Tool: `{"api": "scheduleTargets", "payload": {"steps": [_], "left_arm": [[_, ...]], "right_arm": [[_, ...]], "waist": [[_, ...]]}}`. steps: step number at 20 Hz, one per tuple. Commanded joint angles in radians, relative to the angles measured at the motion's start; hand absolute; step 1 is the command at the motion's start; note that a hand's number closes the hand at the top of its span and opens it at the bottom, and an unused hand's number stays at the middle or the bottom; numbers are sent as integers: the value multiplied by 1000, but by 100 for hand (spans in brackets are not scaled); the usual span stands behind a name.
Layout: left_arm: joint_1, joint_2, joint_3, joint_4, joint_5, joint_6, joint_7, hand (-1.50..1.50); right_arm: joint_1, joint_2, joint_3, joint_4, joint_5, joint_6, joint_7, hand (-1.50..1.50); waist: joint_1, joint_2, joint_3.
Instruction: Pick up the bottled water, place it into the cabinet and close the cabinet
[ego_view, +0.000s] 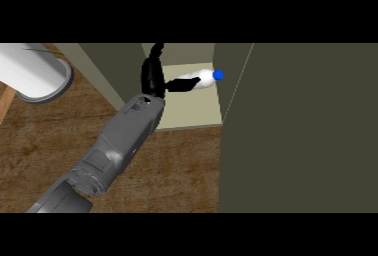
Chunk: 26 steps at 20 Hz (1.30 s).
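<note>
The left hand (156, 75) reaches into the open cabinet (192, 120), thumb and fingers open beside the bottled water (201, 80). The bottle lies tilted inside, blue cap (218, 75) rightward.

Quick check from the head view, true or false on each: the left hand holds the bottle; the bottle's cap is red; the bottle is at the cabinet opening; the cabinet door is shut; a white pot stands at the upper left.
1. The left hand holds the bottle. False: the hand is open.
2. The bottle's cap is red. False: the cap is blue.
3. The bottle is at the opening of the cabinet. True.
4. The cabinet door is shut. False: the door stands open, with the pale shelf showing.
5. A white pot stands at the upper left. True.
</note>
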Motion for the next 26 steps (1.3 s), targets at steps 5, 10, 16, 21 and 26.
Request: {"api": "scheduleTargets", "payload": {"steps": [5, 10, 16, 21, 26], "left_arm": [[4, -14, 163, -174, 135, -181, -227, 150], [20, -16, 149, -177, 153, -356, -231, 150], [78, -16, 61, -275, 252, -334, -220, 150], [184, -16, -48, -431, 332, -476, -166, 150], [385, -16, -162, -615, 392, -580, -147, -150]], "right_arm": [[6, 8, 13, -57, -49, 13, 11, -150], [52, -6, 37, -132, -31, 15, 61, -150], [22, 10, 68, -158, 22, -17, 127, -150], [-43, 36, 108, -113, 50, -41, 130, -150], [41, 16, 168, -134, 106, -50, 103, -150]], "waist": [[17, -2, -2], [35, -18, -1], [33, -26, 0], [54, -31, -1], [67, -46, -2]]}}
